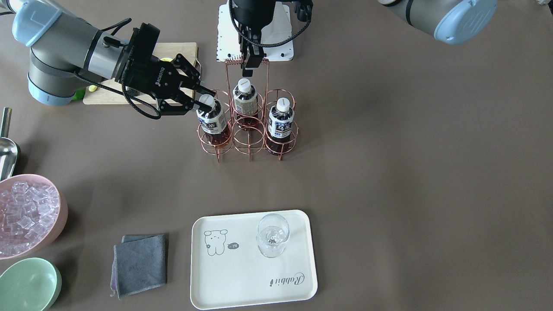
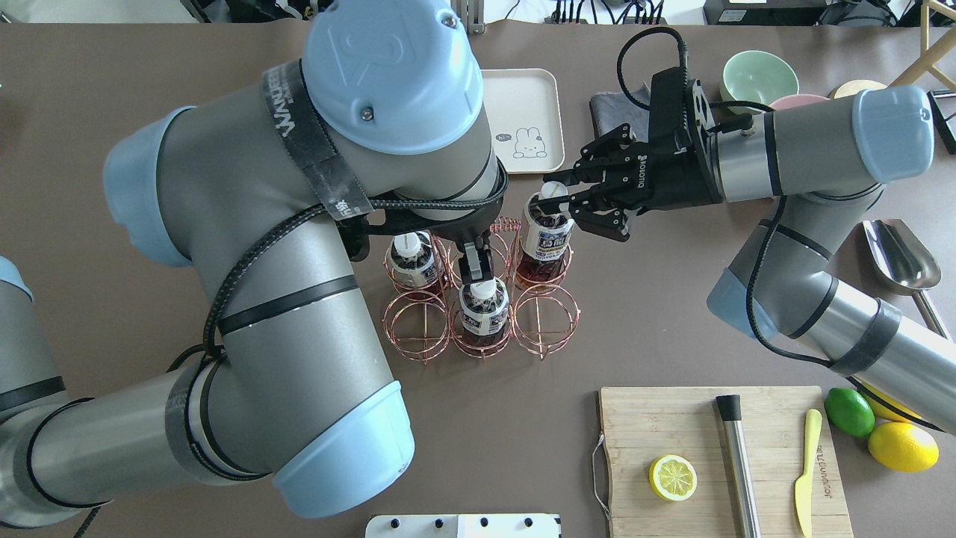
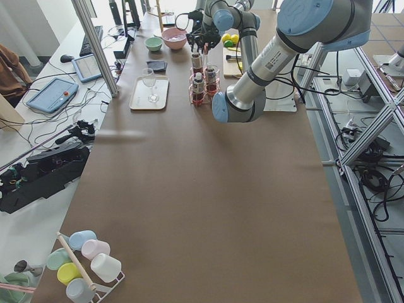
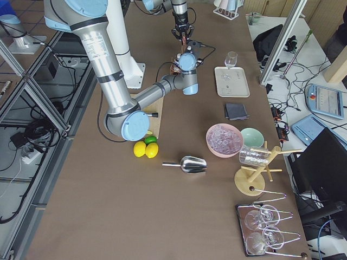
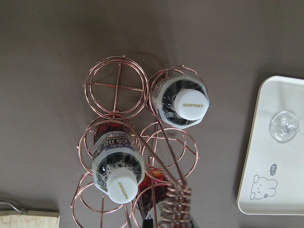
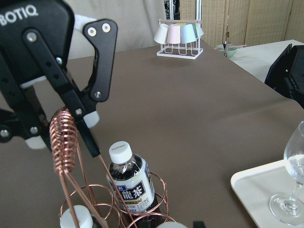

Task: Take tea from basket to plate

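The copper wire basket (image 1: 249, 137) stands mid-table with three tea bottles in it. My right gripper (image 1: 206, 102) is shut on the white cap of one tea bottle (image 1: 211, 122), which leans outward with its base still in a corner cell; it also shows in the overhead view (image 2: 547, 240). My left gripper (image 2: 476, 263) is shut on the coiled top of the basket handle (image 1: 242, 60). The other two bottles (image 1: 244, 100) (image 1: 281, 122) stand upright in their cells. The cream plate (image 1: 233, 280) lies apart, at the operators' edge.
A wine glass (image 1: 272, 236) stands on the plate. A grey cloth (image 1: 140, 263), a pink bowl of ice (image 1: 26, 214), a green bowl (image 1: 26, 285) and a metal scoop (image 1: 6, 151) lie beside it. A cutting board (image 2: 717, 456) with a lemon half sits near the robot.
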Robot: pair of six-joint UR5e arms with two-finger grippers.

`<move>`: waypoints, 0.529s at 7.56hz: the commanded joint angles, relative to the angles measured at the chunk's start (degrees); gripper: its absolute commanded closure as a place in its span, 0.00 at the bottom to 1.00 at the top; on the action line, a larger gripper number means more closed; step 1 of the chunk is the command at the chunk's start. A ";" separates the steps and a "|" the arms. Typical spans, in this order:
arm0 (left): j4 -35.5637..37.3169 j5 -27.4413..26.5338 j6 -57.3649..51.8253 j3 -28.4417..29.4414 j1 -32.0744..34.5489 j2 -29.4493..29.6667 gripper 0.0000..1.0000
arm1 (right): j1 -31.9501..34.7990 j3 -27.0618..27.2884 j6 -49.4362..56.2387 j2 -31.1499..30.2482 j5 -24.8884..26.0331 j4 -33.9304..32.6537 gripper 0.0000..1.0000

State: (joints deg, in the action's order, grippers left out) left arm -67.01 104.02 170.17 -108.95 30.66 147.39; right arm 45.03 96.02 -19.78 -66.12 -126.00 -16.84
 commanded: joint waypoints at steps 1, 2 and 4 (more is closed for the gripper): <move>1.00 0.05 0.34 -0.38 -0.16 0.61 1.00 | 5.74 3.65 0.00 1.16 -5.55 -4.86 1.00; 1.00 0.05 0.43 -0.38 -0.16 0.61 1.00 | 9.07 3.91 -0.61 1.69 -8.01 -5.30 1.00; 1.00 0.05 0.43 -0.29 -0.16 0.53 1.00 | 11.65 3.82 -4.47 3.88 -9.97 -5.66 1.00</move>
State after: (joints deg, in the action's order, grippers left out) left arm -66.03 104.06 170.57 -109.29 30.51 147.96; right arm 54.25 99.82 -21.59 -63.88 -134.10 -22.06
